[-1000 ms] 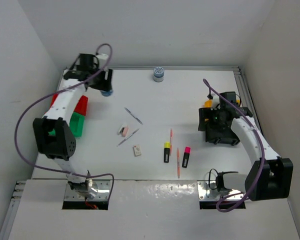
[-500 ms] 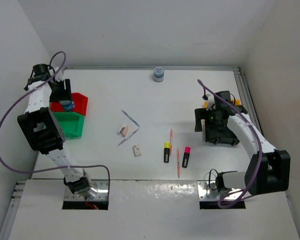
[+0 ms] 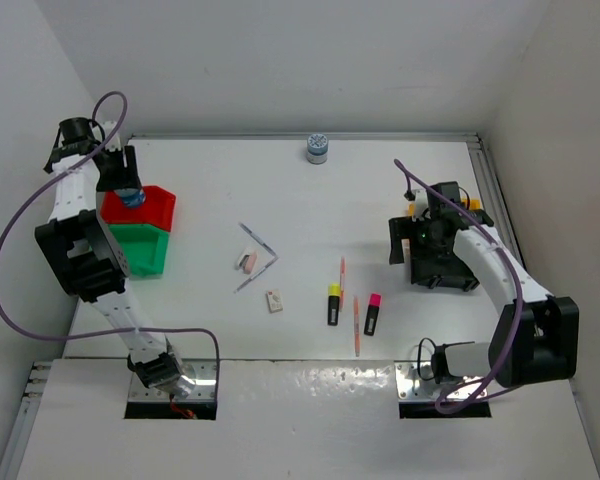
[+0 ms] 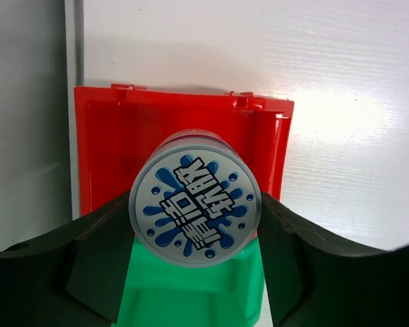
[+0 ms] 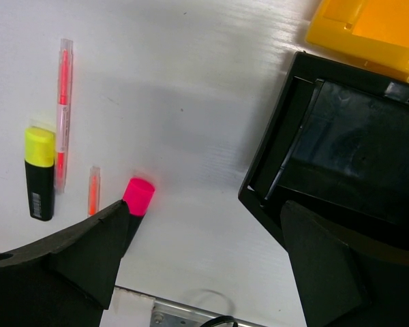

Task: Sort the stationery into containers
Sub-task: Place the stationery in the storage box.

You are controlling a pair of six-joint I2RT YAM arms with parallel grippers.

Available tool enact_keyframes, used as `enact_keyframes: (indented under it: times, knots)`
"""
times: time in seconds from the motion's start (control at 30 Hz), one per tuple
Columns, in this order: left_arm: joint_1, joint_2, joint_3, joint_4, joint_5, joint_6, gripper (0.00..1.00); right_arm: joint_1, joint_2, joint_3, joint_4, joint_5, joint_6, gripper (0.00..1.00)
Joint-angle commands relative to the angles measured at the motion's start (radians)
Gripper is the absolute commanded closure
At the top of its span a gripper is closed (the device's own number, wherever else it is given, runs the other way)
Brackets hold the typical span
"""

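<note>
My left gripper [image 4: 194, 225] is shut on a round blue-white tub [image 4: 194, 208] and holds it over the red bin [image 4: 109, 136], with the green bin [image 4: 191, 293] just nearer. In the top view the same tub [image 3: 130, 197] hangs above the red bin [image 3: 155, 207]. My right gripper [image 5: 204, 225] is open and empty over bare table, beside the left wall of the black bin [image 5: 341, 150]; the yellow-orange bin [image 5: 375, 27] lies beyond it. A pink highlighter [image 5: 138, 197], a yellow highlighter [image 5: 39, 174] and an orange pencil [image 5: 63, 112] lie to its left.
A second tub stands at the back edge. Mid-table lie two grey pens [image 3: 258, 236], a pink eraser [image 3: 248, 262], a beige eraser [image 3: 274, 300] and another orange pencil [image 3: 356, 325]. The green bin [image 3: 140, 250] adjoins the red one. Walls close in the left, back and right.
My left arm carried the tub from the back of the table leftward to above the red bin. My right gripper shifted slightly left, off the black bin.
</note>
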Motion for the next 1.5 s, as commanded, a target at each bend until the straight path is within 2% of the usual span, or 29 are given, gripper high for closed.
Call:
enact_keyframes:
  times: [0.0, 0.43, 0.9, 1.1, 1.3, 1.4, 1.47]
  knots:
    - [0.013, 0.014, 0.056, 0.051, -0.024, -0.013, 0.91, 0.009, 0.010, 0.039, 0.015, -0.007, 0.007, 0.10]
    - [0.069, 0.112, 0.094, 0.073, -0.035, -0.018, 0.86, 0.012, 0.029, 0.054, 0.001, -0.007, 0.005, 0.09]
    - [0.079, 0.143, 0.067, 0.089, -0.051, -0.024, 0.76, 0.012, 0.024, 0.050, -0.003, -0.002, -0.002, 0.09]
    - [0.078, 0.122, 0.038, 0.083, -0.040, -0.030, 0.66, 0.012, 0.024, 0.046, 0.000, -0.002, 0.001, 0.09]
    - [0.075, 0.106, 0.038, 0.076, -0.023, -0.027, 0.38, 0.011, 0.021, 0.046, -0.003, -0.004, 0.001, 0.09]
    - [0.073, 0.098, 0.045, 0.071, -0.011, -0.032, 0.35, 0.012, 0.015, 0.048, -0.005, -0.004, 0.004, 0.09]
    - [0.072, 0.094, 0.061, 0.062, -0.006, -0.032, 0.29, 0.009, 0.006, 0.054, -0.002, -0.008, 0.008, 0.09]
